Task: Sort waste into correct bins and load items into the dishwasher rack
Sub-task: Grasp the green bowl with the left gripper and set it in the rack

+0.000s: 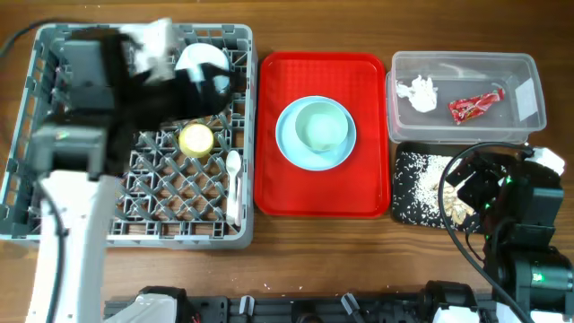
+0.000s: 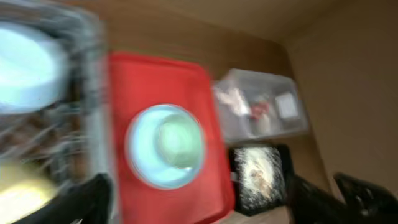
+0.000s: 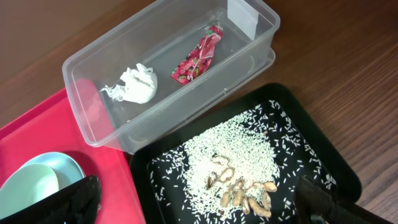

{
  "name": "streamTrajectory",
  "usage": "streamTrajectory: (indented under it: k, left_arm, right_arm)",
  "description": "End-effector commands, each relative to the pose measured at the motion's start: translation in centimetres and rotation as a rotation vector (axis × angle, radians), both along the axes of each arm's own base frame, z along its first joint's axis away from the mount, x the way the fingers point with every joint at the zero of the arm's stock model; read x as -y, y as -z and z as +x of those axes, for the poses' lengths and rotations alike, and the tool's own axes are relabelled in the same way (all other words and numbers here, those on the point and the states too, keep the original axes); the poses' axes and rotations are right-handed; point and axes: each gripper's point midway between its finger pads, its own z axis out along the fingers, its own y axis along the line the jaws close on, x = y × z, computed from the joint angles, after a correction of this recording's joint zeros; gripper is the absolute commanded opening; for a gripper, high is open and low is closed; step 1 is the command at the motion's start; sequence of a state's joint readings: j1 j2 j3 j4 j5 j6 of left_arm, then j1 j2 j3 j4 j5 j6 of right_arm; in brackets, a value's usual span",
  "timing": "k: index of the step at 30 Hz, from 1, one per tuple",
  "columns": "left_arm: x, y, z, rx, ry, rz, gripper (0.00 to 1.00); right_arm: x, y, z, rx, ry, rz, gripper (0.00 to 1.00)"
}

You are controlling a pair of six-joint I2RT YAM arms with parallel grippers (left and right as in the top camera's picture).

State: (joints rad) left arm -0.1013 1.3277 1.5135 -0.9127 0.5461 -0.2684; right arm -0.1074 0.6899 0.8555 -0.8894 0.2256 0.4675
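Observation:
The grey dishwasher rack (image 1: 54, 215) is at the left. It holds a white bowl (image 1: 202, 63), a yellow cup (image 1: 196, 140) and a white spoon (image 1: 233, 184). My left gripper (image 1: 211, 90) hovers over the rack's far right part, open and empty (image 2: 217, 208); its wrist view is motion-blurred. A light blue plate (image 1: 287, 148) with a pale green dish (image 1: 321, 126) sits on the red tray. The clear tub (image 1: 466, 65) holds the tissue (image 1: 419, 93) and red wrapper (image 1: 475, 106). Rice scraps (image 3: 233, 155) lie in the black tray (image 1: 405, 211). My right gripper (image 3: 193, 208) is open above it. The fork is not visible.
The flat red tray (image 1: 269, 193) lies between the rack and the bins. The tub and black tray stand one behind the other at the right. Bare wooden table shows along the front edge and at the far right (image 3: 348, 74).

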Motion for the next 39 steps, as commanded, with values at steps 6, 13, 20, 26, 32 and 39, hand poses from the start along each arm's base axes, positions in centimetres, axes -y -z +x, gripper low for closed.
streamTrajectory:
  k: [6, 13, 20, 26, 32, 39]
  left_arm:
    - [19.1, 12.2, 2.9, 0.032, 0.224, 0.295, 0.33]
    - [22.0, 26.9, 3.0, -0.074, 0.220, 0.591, 0.35]
    - [21.8, 29.8, 2.2, -0.124, 0.243, 0.626, 0.38]
    - [22.4, 28.0, 3.1, -0.079, 0.229, 0.589, 0.04]
    - [17.8, 4.7, -1.8, 0.090, 0.119, 0.332, 0.04]
    - [7.6, 5.9, -12.2, -0.286, 0.181, 0.329, 0.04]
  right_arm:
    - [0.2, -0.5, 0.0, 0.013, 0.013, -0.004, 1.00]
    - [0.2, -0.5, 0.0, 0.013, 0.013, -0.004, 1.00]
    - [0.2, -0.5, 0.1, 0.012, 0.013, -0.004, 1.00]
    - [0.2, -0.4, 0.1, 0.011, 0.013, -0.004, 1.00]
    - [0.2, -0.5, 0.1, 0.012, 0.013, -0.004, 1.00]
    - [0.2, -0.5, 0.1, 0.012, 0.013, -0.004, 1.00]
